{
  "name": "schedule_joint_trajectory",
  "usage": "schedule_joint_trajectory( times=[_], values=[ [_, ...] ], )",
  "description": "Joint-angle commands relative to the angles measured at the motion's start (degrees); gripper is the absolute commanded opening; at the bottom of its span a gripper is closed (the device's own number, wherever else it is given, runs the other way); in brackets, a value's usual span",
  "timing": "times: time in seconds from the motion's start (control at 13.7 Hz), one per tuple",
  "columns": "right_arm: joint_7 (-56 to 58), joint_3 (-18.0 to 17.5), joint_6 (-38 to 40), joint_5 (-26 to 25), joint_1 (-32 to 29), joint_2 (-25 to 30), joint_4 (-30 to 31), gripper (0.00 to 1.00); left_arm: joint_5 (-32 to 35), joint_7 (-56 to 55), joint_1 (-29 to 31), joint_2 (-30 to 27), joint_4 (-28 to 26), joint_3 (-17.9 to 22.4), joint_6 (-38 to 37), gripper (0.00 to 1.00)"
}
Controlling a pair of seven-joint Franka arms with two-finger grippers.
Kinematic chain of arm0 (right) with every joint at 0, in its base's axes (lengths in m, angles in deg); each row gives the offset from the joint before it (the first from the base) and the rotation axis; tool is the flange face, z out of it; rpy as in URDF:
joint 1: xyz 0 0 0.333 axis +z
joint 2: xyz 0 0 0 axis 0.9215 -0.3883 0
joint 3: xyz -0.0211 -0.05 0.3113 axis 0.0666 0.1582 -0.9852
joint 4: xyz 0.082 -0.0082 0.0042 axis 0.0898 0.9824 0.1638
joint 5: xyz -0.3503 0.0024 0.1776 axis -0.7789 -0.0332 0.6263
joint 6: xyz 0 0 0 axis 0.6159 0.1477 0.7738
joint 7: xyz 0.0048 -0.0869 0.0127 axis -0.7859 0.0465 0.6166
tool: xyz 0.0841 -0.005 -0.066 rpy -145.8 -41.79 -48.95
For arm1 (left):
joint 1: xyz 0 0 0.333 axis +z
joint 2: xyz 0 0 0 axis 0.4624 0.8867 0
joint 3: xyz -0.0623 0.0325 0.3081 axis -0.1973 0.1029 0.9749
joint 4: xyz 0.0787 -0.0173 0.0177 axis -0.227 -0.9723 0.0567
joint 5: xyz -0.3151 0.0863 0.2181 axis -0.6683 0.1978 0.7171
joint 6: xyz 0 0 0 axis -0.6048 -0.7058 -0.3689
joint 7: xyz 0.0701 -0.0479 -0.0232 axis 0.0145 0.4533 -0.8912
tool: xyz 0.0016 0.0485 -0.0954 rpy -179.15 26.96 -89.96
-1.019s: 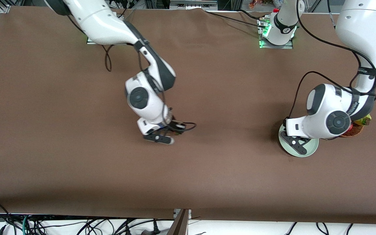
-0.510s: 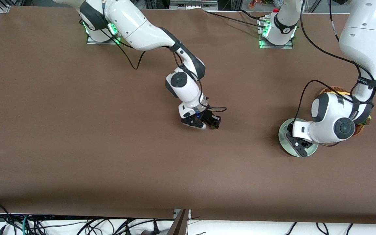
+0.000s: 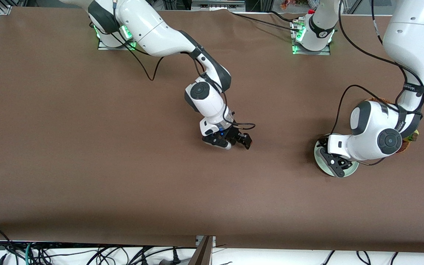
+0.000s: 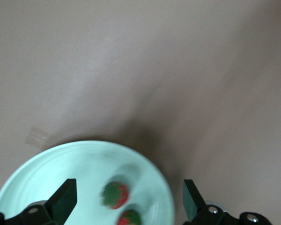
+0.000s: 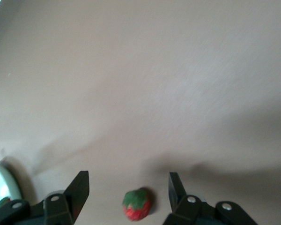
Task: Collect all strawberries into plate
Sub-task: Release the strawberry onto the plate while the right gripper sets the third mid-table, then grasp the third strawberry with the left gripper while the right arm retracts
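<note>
The pale mint-green plate (image 3: 318,158) lies near the left arm's end of the table. In the left wrist view the plate (image 4: 61,168) holds two strawberries (image 4: 116,194) side by side. My left gripper (image 3: 335,165) hangs open and empty over the plate, its jaws wide apart (image 4: 129,206). My right gripper (image 3: 238,142) is low over the middle of the table, open. In the right wrist view a third strawberry (image 5: 136,205) lies on the table below its open fingers (image 5: 79,190), untouched. The front view hides this berry under the hand.
A brown woven basket (image 3: 403,148) stands beside the plate, mostly hidden by the left arm, with something yellow-green (image 3: 414,136) in it. The plate's rim (image 5: 1,180) shows at the edge of the right wrist view. Brown cloth covers the table.
My right gripper has moved toward the left arm's end of the table and now hangs above the lone strawberry. My left gripper has shifted only slightly over the plate.
</note>
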Motion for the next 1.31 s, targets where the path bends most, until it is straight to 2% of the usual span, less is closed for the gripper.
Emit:
schedule_joint_trajectory(
  times=[0.0, 0.07, 0.29, 0.58, 0.73, 0.8, 1.02, 1.24],
  values=[
    [3.7, 1.1, 11.6, -0.2, -3.1, 5.8, 0.4, 0.79, -1.5, -10.9, 0.0, -2.5, -0.6, -3.7, -3.6, 1.0],
    [6.6, 1.1, 16.8, -0.3, -4.9, 8.0, 0.4, 0.79, -1.5, -15.7, -0.4, -2.1, -1.2, -5.1, -3.1, 1.0],
    [16.5, 1.1, 31.9, 0.1, -10.9, 14.9, 0.4, 0.81, -1.3, -30.9, -6.7, -1.4, -1.0, -5.6, -0.6, 1.0],
    [29.7, 1.1, 47.1, 0.8, -18.5, 22.5, 0.5, 0.82, -0.5, -50.1, -14.7, 2.8, -1.4, -5.2, 9.0, 1.0],
    [35.7, 1.2, 53.3, 0.9, -21.7, 25.4, 0.5, 0.82, -0.1, -54.5, -16.7, 4.3, -2.0, -5.1, 14.2, 1.0],
    [39.2, 1.2, 57.5, 0.8, -23.8, 27.6, 0.4, 0.82, 2.6, -56.9, -17.7, 5.8, -2.3, -5.0, 16.0, 1.0],
    [43.3, 2.1, 63.2, 0.7, -25.8, 31.8, 0.8, 0.84, 10.4, -69.7, -20.6, 7.3, -2.5, -5.0, 18.3, 1.0],
    [44.9, 4.1, 66.9, 0.0, -25.7, 34.9, 1.2, 0.85, 12.5, -71.6, -21.2, 8.1, -2.4, -5.0, 18.5, 1.0]
  ],
)
